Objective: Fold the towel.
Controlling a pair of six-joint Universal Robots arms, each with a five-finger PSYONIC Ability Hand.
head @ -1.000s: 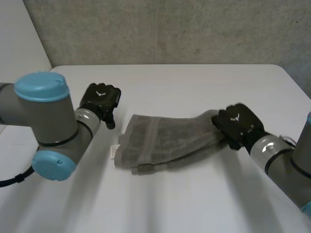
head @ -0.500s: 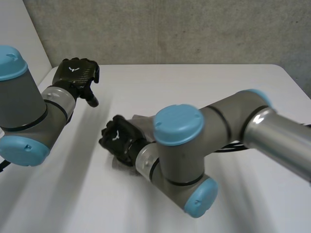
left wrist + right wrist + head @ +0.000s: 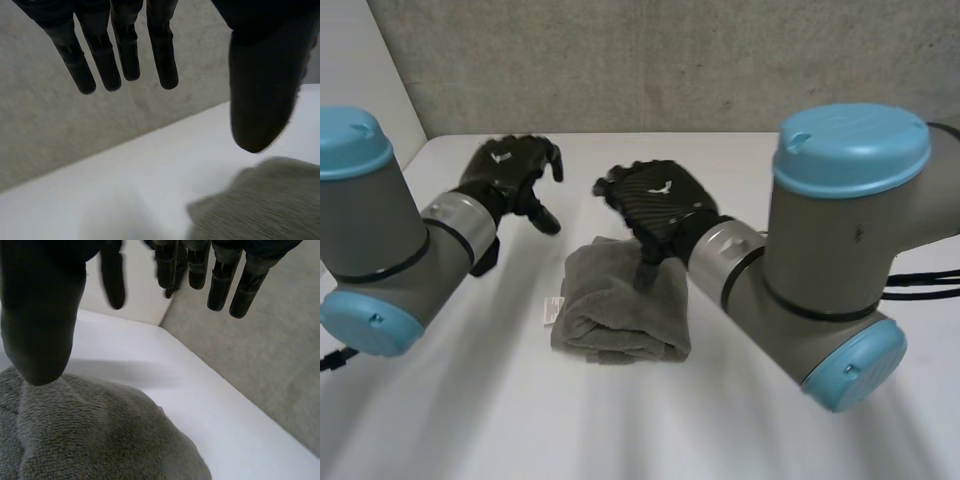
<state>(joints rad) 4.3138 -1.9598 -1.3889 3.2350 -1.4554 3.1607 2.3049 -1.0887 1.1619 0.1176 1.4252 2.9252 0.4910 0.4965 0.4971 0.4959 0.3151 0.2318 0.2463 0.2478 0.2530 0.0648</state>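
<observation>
The grey towel point(image 3: 612, 316) lies folded into a thick, compact bundle in the middle of the white table point(image 3: 790, 180), with a small white tag point(image 3: 552, 310) sticking out at its left side. My right hand point(image 3: 655, 202) hovers open just over the towel's far edge, one finger pointing down at the cloth. In the right wrist view the towel point(image 3: 90, 435) sits under that hand point(image 3: 40, 315), whose fingers are spread and hold nothing. My left hand point(image 3: 508, 168) hangs open above the table, left of the towel and apart from it; the towel point(image 3: 260, 205) lies below its thumb point(image 3: 260, 90).
A grey wall point(image 3: 670, 60) rises behind the table's far edge. My right arm's elbow point(image 3: 850, 260) bulks over the table's right half, and my left arm point(image 3: 370, 240) over its left side.
My right hand swept the towel's right end across to the left, folding it over, then let go and lifted. My left hand drew back and rose away from the towel.
</observation>
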